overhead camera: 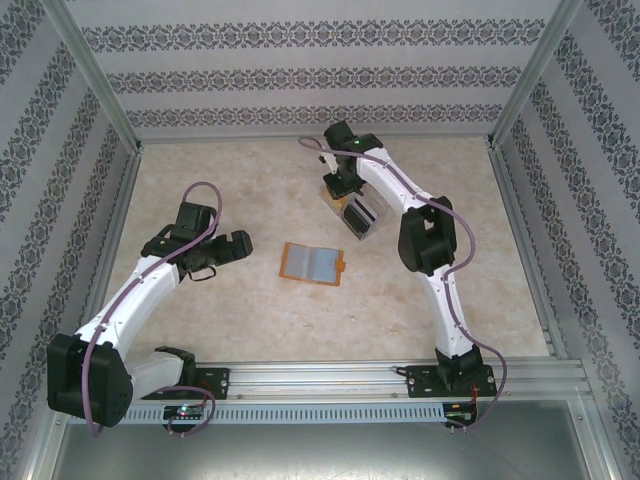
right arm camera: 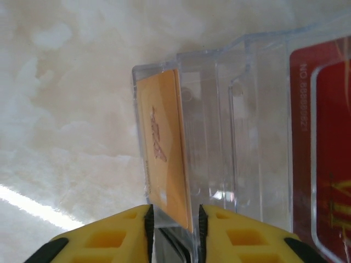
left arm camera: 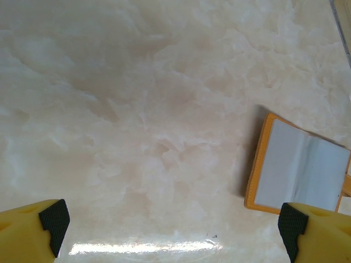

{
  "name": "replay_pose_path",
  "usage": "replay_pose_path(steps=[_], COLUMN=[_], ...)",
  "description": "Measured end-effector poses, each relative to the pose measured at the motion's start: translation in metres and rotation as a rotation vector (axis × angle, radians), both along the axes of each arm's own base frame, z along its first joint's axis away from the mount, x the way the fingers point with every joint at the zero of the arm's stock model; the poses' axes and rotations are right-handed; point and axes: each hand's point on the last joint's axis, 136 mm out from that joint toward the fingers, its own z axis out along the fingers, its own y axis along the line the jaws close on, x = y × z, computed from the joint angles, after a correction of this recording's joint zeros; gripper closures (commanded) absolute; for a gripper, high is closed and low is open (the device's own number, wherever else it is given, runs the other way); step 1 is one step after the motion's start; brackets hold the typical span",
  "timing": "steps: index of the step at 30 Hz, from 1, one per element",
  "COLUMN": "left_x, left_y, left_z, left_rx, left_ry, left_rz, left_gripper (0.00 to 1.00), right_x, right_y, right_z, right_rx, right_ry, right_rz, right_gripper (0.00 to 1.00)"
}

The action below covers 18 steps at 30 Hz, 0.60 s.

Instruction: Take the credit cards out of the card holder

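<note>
Holder (overhead camera: 313, 264) lies open mid-desk (overhead camera: 250, 320), long axis left-right, just right of wide-open, empty L fingers (overhead camera: 238, 247) (nearer arm); R fingers (overhead camera: 345, 197) narrowly straddle orange card (right arm camera: 164, 159) in far tray (right arm camera: 230, 60), grip unclear.

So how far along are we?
Done: a red card sits in the clear tray. In hand: the right gripper, jaws slightly parted, straddles an orange card in the tray's end slot. Remaining: the card holder lies open; whether its pockets hold cards, I can't tell.

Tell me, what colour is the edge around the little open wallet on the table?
Orange. The card holder shows best in the left wrist view.
</note>
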Motion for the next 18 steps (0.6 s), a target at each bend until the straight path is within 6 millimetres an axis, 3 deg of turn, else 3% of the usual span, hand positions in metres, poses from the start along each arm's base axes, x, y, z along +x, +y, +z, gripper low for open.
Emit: replay_pose_path(steps=[4,8,10,13,18], left_x=[0.000,-0.002,-0.004,-0.006,-0.004], left_y=[-0.001,-0.006,-0.009,-0.016,-0.031], left_z=[0.000,0.000,-0.002,-0.005,-0.015], left_rx=[-0.004,-0.027,-0.042,-0.074,-0.128], left_ry=[0.001,0.006,0.014,0.032,0.072], left_rz=[-0.003,-0.020,-0.033,-0.056,-0.102], left_gripper=[0.00,0.00,0.01,0.05,0.21], right_x=[-0.026,-0.067,-0.089,-0.126,-0.174], right_y=[-0.003,-0.007,-0.010,-0.008,-0.003], right_z=[0.028,0.061,0.067,0.060,0.018], right_rx=[0.086,0.213,0.261,0.318,0.361], right_ry=[-0.003,-0.028,-0.033,-0.019,0.064], right_rz=[-0.062,-0.134,-0.168,-0.216,-0.319], right_gripper=[0.57,0.52,0.51,0.51,0.52])
